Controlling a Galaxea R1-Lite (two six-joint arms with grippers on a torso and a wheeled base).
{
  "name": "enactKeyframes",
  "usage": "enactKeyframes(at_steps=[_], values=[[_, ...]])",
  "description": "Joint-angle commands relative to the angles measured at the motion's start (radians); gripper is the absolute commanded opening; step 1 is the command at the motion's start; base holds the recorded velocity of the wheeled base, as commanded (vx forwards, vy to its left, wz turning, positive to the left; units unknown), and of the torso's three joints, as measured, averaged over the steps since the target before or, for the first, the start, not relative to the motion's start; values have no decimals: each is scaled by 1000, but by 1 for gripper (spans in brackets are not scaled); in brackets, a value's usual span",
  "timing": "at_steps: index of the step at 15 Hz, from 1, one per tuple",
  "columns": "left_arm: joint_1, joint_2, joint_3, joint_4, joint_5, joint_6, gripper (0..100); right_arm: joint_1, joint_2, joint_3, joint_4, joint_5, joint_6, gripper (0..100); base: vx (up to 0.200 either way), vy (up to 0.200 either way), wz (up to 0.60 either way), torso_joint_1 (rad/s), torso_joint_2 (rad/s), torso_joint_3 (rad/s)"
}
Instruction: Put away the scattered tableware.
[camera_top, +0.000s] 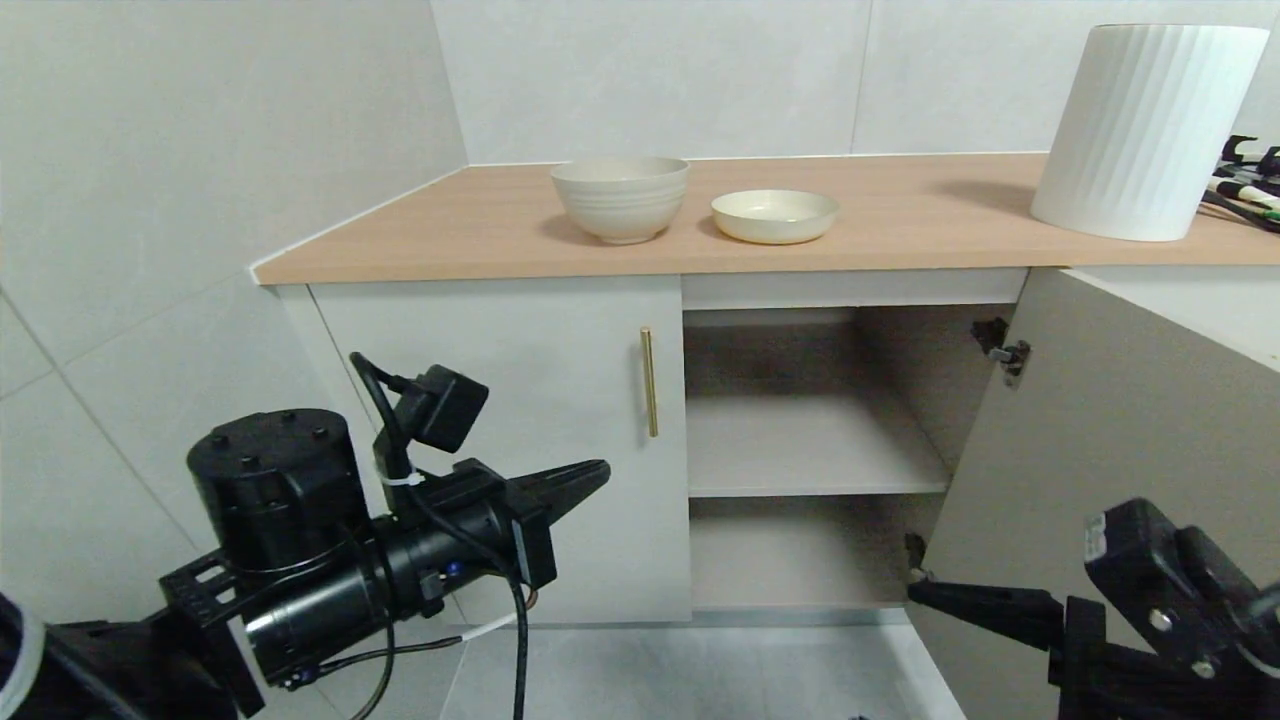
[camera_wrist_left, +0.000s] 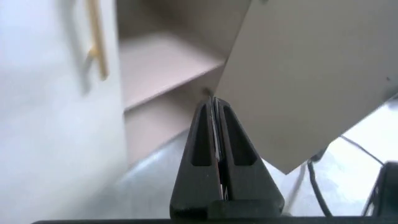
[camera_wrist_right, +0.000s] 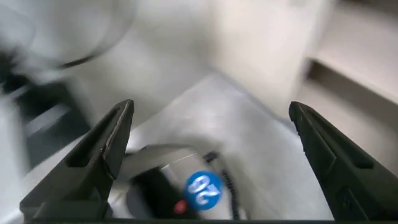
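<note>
A ribbed cream bowl (camera_top: 620, 198) and a shallow cream dish (camera_top: 775, 215) stand side by side on the wooden countertop (camera_top: 500, 240). Below them the cabinet's right door (camera_top: 1100, 450) hangs open, showing two bare shelves (camera_top: 810, 440). My left gripper (camera_top: 590, 475) (camera_wrist_left: 213, 104) is shut with nothing in it, low in front of the closed left door and pointing toward the open compartment. Low at the right, beside the open door's lower edge, my right gripper (camera_wrist_right: 211, 109) stands wide open and empty; one dark finger (camera_top: 960, 600) shows in the head view.
A tall white ribbed cylinder (camera_top: 1150, 130) stands at the counter's right, with several pens or tools (camera_top: 1245, 185) behind it. The closed left door carries a gold handle (camera_top: 648, 382). A tiled wall bounds the left side. Grey floor (camera_top: 700, 670) lies below the cabinet.
</note>
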Motion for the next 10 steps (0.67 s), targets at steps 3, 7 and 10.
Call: enactKeyframes(at_steps=[3, 7, 10], values=[[89, -155, 10, 132, 0, 2, 0, -144, 175, -136, 0, -46, 13, 100, 0, 0, 0, 0, 0, 0], [175, -212, -4, 193, 0, 2, 100, -251, 333, -335, 1, -47, 14, 100, 0, 0, 0, 0, 0, 0], [270, -286, -65, 322, 0, 0, 100, -305, 408, -561, 270, -58, 60, 100, 0, 0, 0, 0, 0, 0]])
